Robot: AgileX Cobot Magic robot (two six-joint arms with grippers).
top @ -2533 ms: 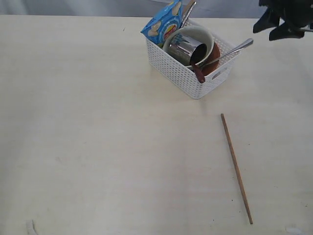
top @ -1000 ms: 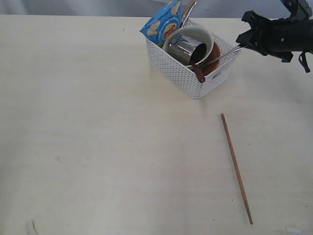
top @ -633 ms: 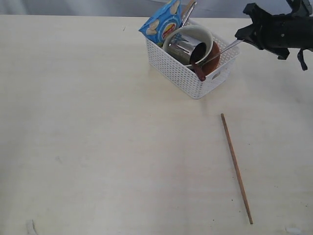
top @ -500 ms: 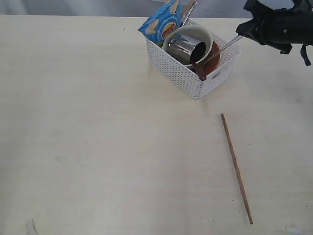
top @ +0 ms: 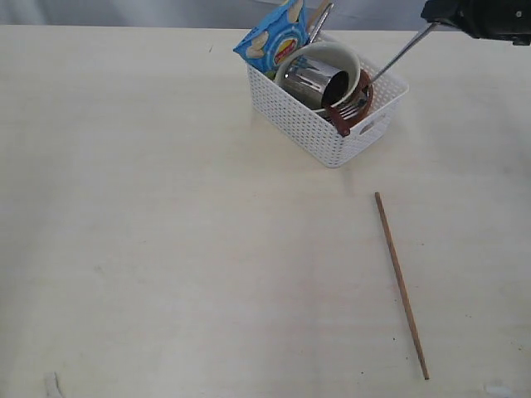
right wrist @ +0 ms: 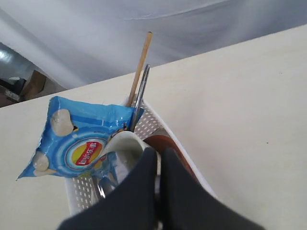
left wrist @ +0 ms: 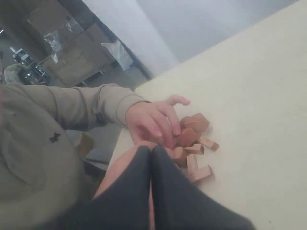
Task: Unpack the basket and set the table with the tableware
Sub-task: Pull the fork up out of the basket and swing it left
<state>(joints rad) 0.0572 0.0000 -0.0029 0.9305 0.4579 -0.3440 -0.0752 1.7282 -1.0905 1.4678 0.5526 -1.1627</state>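
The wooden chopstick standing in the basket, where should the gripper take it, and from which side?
Take the chopstick by its bare upper end, which sticks up clear of the basket rim. Come from above, jaws across the thin shaft, probably lifting along its lean; lower down a steel handle and the snack packet crowd it.

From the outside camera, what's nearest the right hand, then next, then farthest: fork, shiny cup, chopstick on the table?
1. fork, held by the right hand, top right.
2. shiny cup, inside the basket.
3. chopstick, lying on the table, bottom right.
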